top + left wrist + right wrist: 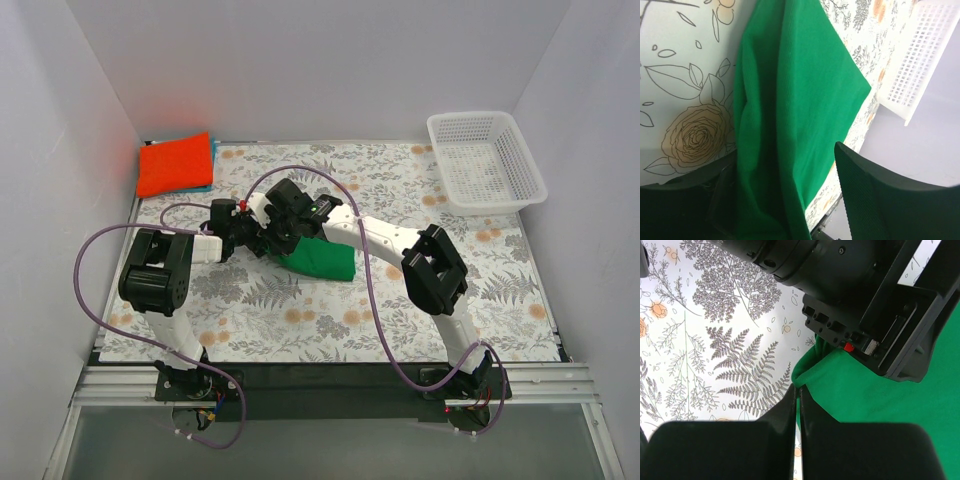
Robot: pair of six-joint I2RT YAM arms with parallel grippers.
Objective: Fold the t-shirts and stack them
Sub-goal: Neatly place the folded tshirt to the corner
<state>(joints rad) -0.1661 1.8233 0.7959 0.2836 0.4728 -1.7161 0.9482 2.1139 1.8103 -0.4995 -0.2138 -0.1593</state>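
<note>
The bright green t-shirt lies folded on the floral mat at the middle. Both grippers meet at its left end. My right gripper is shut on a fold of the green t-shirt's edge, a thin strip of cloth showing between the pads. My left gripper stands open with the green t-shirt draped between its fingers, lying against the left one and clear of the right one. The orange-red t-shirt lies folded at the back left on a blue one, of which only an edge shows.
A white mesh basket stands at the back right corner of the mat. White walls close in the back and both sides. The left arm's cable loops out to the left, and the right arm's cable arches over the mat.
</note>
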